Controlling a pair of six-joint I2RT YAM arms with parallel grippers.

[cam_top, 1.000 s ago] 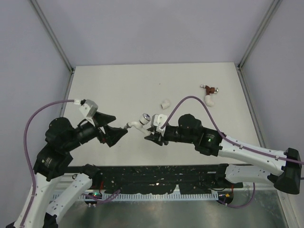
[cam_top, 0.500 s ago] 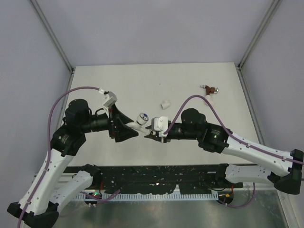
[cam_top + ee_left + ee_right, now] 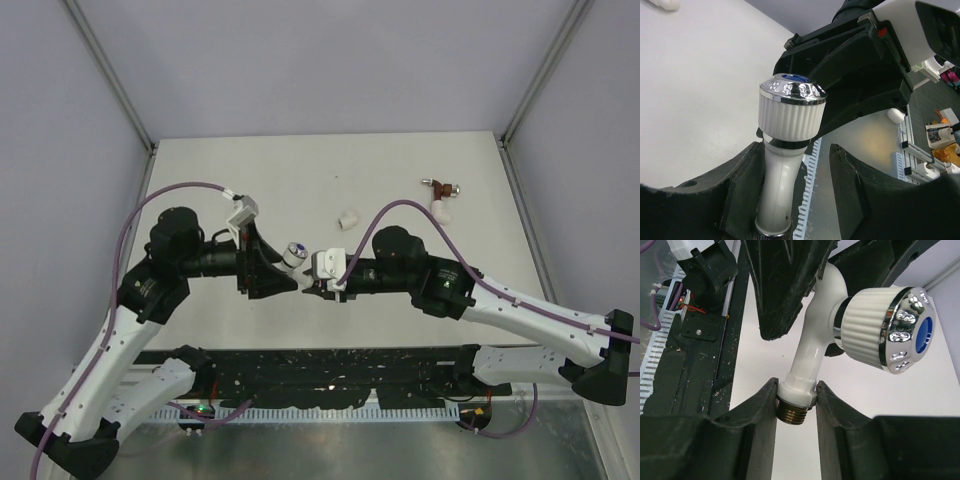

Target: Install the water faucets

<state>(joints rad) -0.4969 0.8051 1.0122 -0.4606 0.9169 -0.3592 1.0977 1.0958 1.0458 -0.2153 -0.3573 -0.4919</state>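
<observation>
The white faucet (image 3: 294, 253) with a silvery blue-dotted knob hangs above the table between both grippers. My right gripper (image 3: 796, 391) is shut on its collar just above the brass thread (image 3: 792, 413). My left gripper (image 3: 796, 159) is open around the faucet's white body (image 3: 779, 186), below the knob (image 3: 792, 107); one finger (image 3: 742, 170) lies against the body, the other stands apart. In the top view the left gripper (image 3: 284, 274) and right gripper (image 3: 309, 283) meet tip to tip. The dark red faucet (image 3: 437, 186) lies at the far right of the table.
A white elbow fitting (image 3: 441, 208) lies touching the dark red faucet. A small white fitting (image 3: 347, 219) lies mid-table behind the grippers. A black rail (image 3: 320, 372) runs along the near edge. Frame posts stand at the back corners.
My left arm has swung in to the right and its open jaws now surround the white faucet. My right gripper has kept hold and shifted slightly left.
</observation>
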